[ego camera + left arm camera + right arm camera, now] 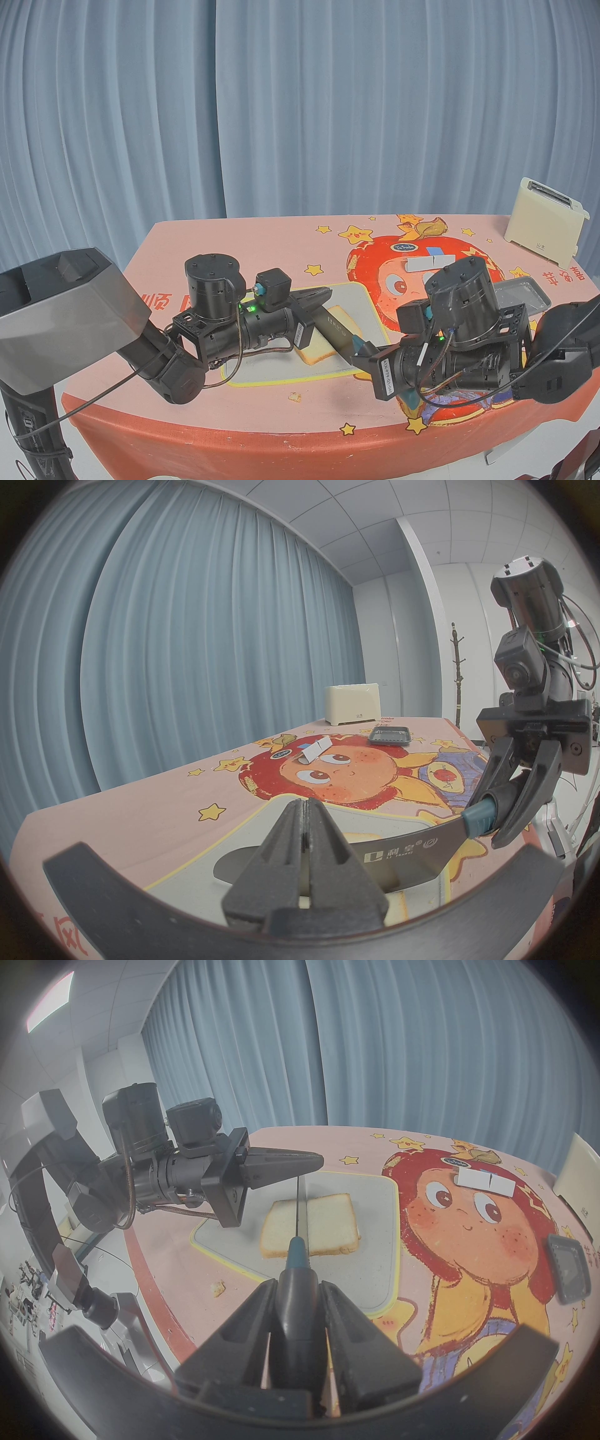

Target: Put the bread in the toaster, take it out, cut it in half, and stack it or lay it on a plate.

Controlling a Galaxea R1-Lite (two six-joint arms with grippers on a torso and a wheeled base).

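A slice of toast-coloured bread (314,354) (310,1225) lies flat on the pale cutting board (369,300) (375,1235). My right gripper (370,362) (297,1310) is shut on the teal handle of a knife (336,332) (406,854). The blade stands edge-down across the middle of the slice (297,1207). My left gripper (317,299) (306,849) (294,1163) is shut on nothing, its fingers across the top of the blade near the blade's far end. The cream toaster (545,222) (352,703) stands at the table's far right corner.
A dark grey tray (524,292) (389,735) (569,1267) lies right of the board, behind my right arm. A bread crumb (294,397) (217,1287) sits near the table's front edge. A small white card (430,261) rests on the apple picture.
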